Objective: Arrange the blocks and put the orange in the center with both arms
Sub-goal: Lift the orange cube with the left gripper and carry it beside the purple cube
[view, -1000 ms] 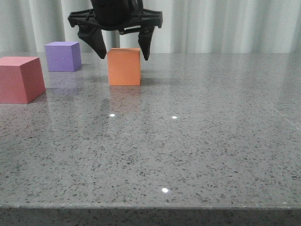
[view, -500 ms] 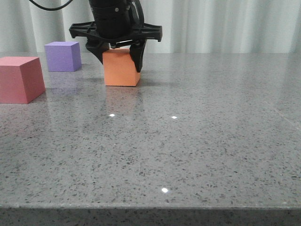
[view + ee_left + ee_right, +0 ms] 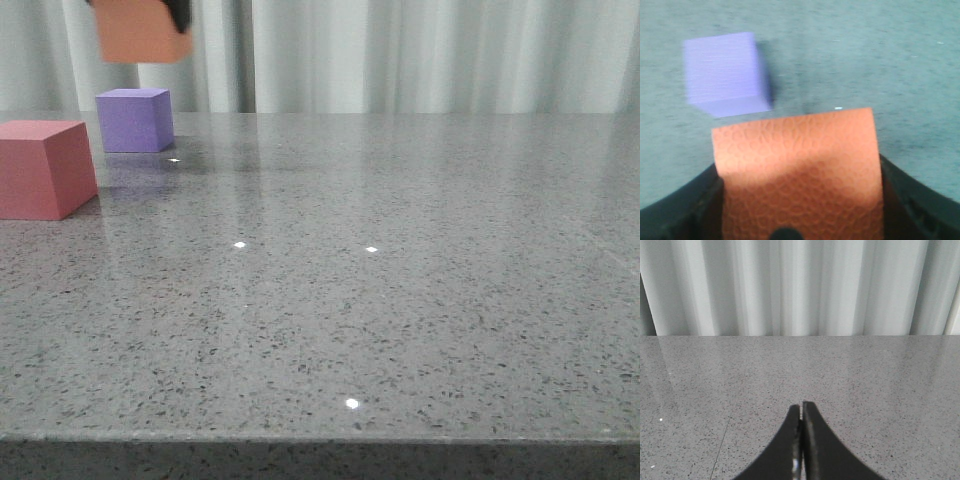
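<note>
While the matte pinkish-red foam cube (image 3: 42,168) sits at the far left of the speckled grey stone tabletop (image 3: 400,300), cut by the picture's edge in the front view, it rests flat and apart from its neighbours. Just to its right and farther back stands the matte purple foam cube (image 3: 134,120), also flat on the table, with a pale reflection on the glossy surface in front of it. Above the purple cube, at the top edge of the front view, the matte orange foam cube (image 3: 142,32) hangs clear of the table, slightly blurred, with a sliver of a black finger (image 3: 180,14) showing at its right side. In the left wrist view the left gripper (image 3: 799,200) has its glossy black jaws spread to the cube's width and pressed against both flanks of the orange cube (image 3: 797,165), whose textured face fills the space between them; the purple cube (image 3: 722,70) lies on the table below and to one side of it, not touching. Behind the table hangs a pleated white curtain (image 3: 430,55). In the right wrist view the right gripper (image 3: 801,412) has its two black fingers brought together tip to tip with only a hairline between them and nothing in their hold, poised over bare tabletop (image 3: 880,385) with the curtain (image 3: 800,287) beyond.
</note>
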`<state>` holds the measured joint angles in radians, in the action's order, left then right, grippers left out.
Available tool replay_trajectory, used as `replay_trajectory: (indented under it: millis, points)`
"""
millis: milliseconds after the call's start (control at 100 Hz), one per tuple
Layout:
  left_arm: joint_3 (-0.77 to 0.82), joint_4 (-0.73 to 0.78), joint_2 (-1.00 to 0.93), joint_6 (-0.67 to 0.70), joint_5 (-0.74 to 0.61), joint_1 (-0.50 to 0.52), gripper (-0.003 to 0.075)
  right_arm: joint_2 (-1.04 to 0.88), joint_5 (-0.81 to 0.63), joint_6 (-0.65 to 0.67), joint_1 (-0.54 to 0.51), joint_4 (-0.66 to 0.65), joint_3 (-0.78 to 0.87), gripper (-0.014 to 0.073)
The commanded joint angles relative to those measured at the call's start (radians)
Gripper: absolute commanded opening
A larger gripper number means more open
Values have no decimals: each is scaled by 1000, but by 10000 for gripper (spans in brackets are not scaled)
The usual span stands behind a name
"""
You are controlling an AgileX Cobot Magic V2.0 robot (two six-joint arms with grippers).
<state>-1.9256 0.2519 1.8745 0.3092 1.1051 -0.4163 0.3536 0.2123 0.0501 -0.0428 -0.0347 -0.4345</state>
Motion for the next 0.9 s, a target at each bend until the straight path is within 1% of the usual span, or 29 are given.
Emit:
replay_trajectory:
  millis: [0,140,280,750,890]
  points:
    - [-29,-34,-64,-49,-9,50,219,6,-85,-10,-5,-5,-25,-68]
    - [-3,-105,-64,-91,-32,117,219,6,-85,-10,-5,-5,-25,-68]
    - [52,-128,-64,-130,-74,146,219,6,-85,-10,-5,-5,-25,-68]
    - [260,-124,-59,-133,-276,150,219,6,-85,-10,-5,-5,-25,-68]
    - [282,-124,-55,-133,-298,150,219,6,-85,-10,-5,-5,-25,-68]
